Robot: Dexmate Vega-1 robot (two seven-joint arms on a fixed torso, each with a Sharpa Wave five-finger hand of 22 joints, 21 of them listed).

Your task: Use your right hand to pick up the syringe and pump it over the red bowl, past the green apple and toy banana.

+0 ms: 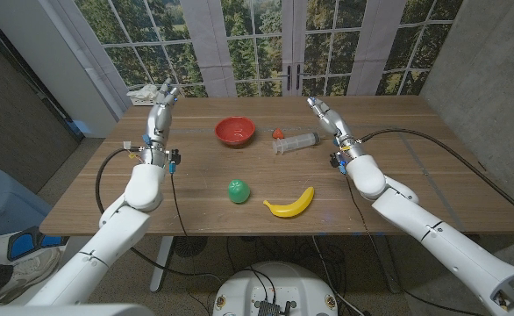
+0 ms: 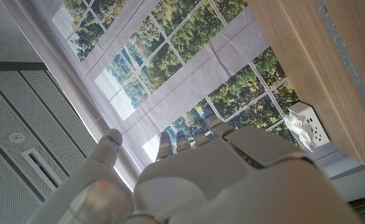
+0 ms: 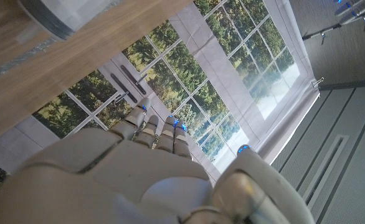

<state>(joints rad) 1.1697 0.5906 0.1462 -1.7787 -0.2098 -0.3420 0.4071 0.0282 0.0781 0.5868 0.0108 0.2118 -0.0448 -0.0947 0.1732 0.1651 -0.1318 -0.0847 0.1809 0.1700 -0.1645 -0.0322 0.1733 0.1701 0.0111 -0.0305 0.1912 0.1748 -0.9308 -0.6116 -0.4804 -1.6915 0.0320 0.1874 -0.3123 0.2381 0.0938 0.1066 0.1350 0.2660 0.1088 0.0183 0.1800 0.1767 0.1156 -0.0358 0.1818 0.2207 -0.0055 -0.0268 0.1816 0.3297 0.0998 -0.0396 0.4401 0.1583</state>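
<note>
A clear syringe [image 1: 296,141] lies on the wooden table [image 1: 397,175], just right of the red bowl [image 1: 235,131]. Its barrel end [image 3: 58,15] also shows in the right wrist view. My right hand [image 1: 325,115] stands at the syringe's right end, fingers apart and pointing away, holding nothing. A green apple [image 1: 238,190] and a yellow toy banana [image 1: 292,204] lie nearer the front edge. My left hand [image 1: 160,105] stands at the table's far left with its fingers pointing away, holding nothing; its back [image 2: 232,174] shows in the left wrist view.
Windows and a double door stand behind the table. A white socket block [image 2: 308,123] sits near the far left corner. Black cables run over the table by both wrists. Bare wood lies between the bowl and the fruit.
</note>
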